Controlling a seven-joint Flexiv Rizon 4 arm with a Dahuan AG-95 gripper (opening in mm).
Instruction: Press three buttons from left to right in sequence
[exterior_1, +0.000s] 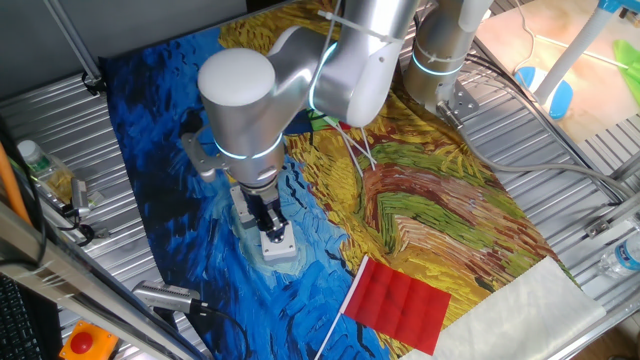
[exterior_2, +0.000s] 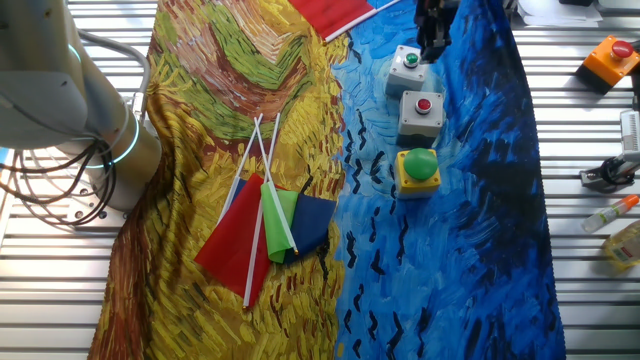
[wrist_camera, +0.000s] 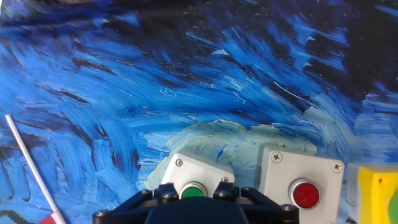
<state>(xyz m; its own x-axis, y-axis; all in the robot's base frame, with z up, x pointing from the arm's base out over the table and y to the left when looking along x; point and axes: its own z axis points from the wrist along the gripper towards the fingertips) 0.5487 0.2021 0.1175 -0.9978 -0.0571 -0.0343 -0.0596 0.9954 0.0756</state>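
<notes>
Three button boxes stand in a row on the blue part of the cloth. The yellow box with a green dome (exterior_2: 418, 168) is at one end, the grey box with a red button (exterior_2: 422, 110) is in the middle, and the grey box with a small green button (exterior_2: 408, 60) is at the other end. My gripper (exterior_2: 433, 50) is directly over the small-green-button box (exterior_1: 279, 245). Its fingers come together in one narrow tip (exterior_1: 273, 231) at the box top. I cannot tell whether it presses the button. The hand view shows the green button (wrist_camera: 193, 190), the red button (wrist_camera: 305, 194) and the yellow box (wrist_camera: 378, 194).
A red flag (exterior_1: 398, 303) lies near the boxes. Several small flags (exterior_2: 265, 228) lie on the yellow part of the cloth. An orange box with a red button (exterior_2: 612, 58) and bottles (exterior_2: 625, 240) sit off the cloth on the metal table. The arm base (exterior_2: 60, 110) stands at the side.
</notes>
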